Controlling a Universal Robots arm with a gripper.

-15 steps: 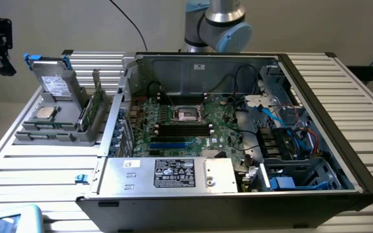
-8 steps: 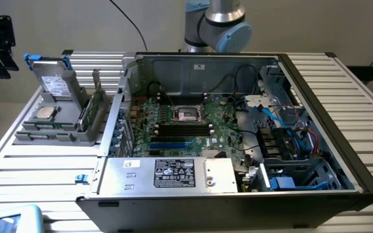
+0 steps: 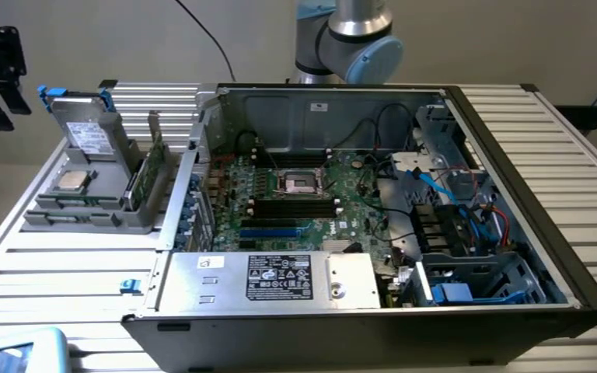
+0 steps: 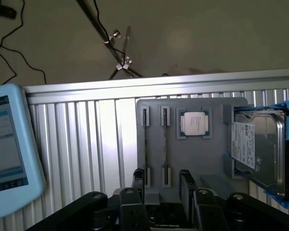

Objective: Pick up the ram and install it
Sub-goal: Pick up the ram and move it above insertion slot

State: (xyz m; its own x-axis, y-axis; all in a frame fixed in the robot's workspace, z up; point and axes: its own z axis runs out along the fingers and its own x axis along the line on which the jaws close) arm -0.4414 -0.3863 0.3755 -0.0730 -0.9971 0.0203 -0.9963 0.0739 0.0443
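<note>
- the black two-finger gripper (image 4: 162,182) hangs above the flat grey plastic holder tray (image 4: 155,125), jaws spread and pinching nothing; the step in hand looks like lining up for the pick.
- the ram (image 4: 164,144), a long, thin green circuit-board stick, stands on edge in a narrow tray slot, apart from the fingers (image 4: 139,177); a second thin stick (image 4: 145,144) stands just beside it.
- done well, i judge, the jaws centre over one stick alone and meet its flat faces squarely.
- the board looks thin, rigid and smooth; any tilt could bind it in the slot.
- the ribbed aluminium table (image 4: 86,144) throws glare.
</note>
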